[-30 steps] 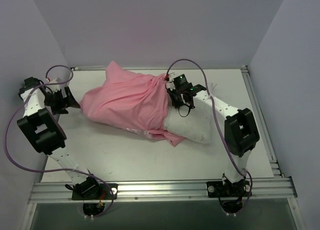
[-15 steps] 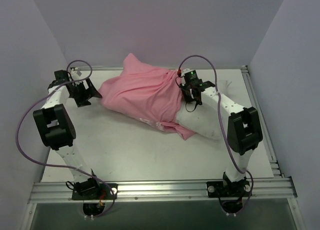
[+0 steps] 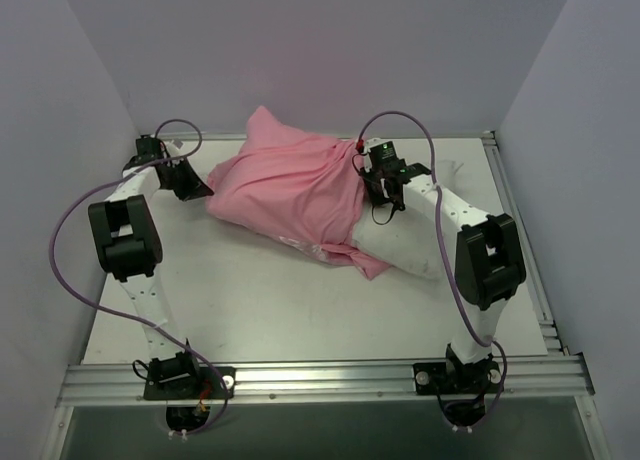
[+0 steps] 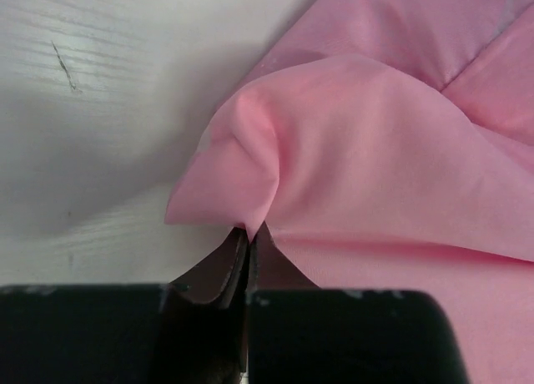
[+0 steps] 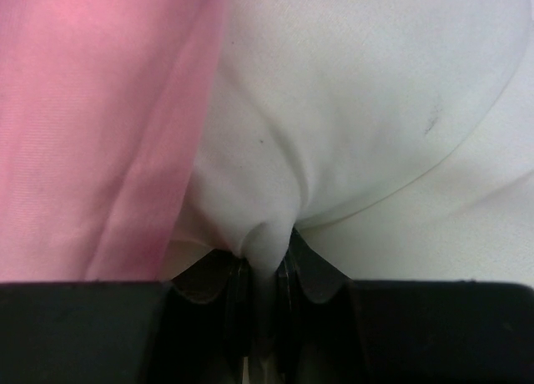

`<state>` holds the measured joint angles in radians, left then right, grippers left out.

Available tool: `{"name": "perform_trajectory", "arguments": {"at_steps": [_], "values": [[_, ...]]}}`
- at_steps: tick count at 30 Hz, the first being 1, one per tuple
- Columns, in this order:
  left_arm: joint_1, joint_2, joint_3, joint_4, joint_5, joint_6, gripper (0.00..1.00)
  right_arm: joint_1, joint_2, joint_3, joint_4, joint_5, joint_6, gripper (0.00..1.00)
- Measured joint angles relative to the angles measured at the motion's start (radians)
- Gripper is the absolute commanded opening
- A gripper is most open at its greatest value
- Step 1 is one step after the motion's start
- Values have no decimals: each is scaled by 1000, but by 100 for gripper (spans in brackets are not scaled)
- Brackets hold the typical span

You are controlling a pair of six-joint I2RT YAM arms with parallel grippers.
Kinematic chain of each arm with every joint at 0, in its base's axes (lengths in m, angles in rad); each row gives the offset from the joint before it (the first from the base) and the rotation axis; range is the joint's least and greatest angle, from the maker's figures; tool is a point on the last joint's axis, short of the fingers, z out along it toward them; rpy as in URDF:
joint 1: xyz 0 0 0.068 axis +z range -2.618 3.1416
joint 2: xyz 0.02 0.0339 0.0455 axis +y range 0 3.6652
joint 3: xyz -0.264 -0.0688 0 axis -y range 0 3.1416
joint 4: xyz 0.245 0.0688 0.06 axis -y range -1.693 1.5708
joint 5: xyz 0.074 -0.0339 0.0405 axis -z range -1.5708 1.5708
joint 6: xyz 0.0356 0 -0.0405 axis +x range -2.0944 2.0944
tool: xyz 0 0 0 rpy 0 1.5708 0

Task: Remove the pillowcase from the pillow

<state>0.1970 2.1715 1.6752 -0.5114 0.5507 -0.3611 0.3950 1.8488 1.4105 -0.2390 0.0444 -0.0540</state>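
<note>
Left tool (image 4: 249,238) closed on pillowcase (image 4: 367,142) corner at its tips, bite shallow; right tool (image 5: 265,255) closed on pillow (image 5: 375,100) fold. Advise slow pull away from right tool

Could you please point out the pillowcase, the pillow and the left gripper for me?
pillowcase (image 3: 285,185), top external view, middle of the pink fabric.
pillow (image 3: 403,250), top external view, exposed white end.
left gripper (image 4: 250,234), left wrist view, between its closed fingertips.
</note>
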Motion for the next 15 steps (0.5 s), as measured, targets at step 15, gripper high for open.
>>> {"name": "perform_trajectory", "arguments": {"at_steps": [15], "values": [[196,-250,-39,42,33,39,2,-93,-129,-21,-68,-18,90,0]]}}
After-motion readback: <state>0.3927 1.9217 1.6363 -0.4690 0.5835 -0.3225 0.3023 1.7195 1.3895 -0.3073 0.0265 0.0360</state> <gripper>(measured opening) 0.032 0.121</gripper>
